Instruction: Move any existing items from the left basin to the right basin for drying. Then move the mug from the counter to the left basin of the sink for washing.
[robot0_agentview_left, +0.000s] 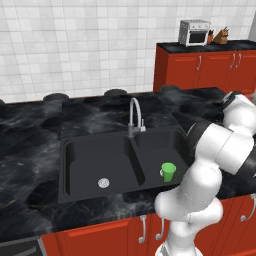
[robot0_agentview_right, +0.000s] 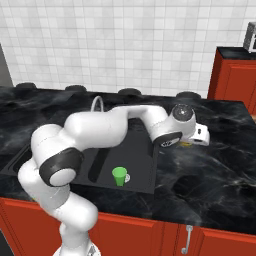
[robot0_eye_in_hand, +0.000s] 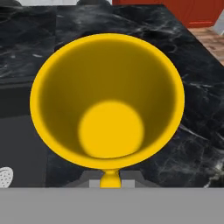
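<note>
My fingers (robot0_eye_in_hand: 111, 180): closed on the yellow mug's (robot0_eye_in_hand: 107, 98) handle, over the black surface (robot0_eye_in_hand: 192, 74).
Green cup (robot0_agentview_left: 168, 172): upright in the right basin (robot0_agentview_left: 155, 145).

Green cup (robot0_agentview_left: 168, 172) inside right basin (robot0_agentview_left: 155, 145)

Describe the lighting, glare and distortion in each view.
Left base view: even, soft light, pale sheen on the counter. Right base view: green cup crisp, faint shadow. Hand view: the mug looms huge and flared by closeness, its inside shaded darker.
</note>
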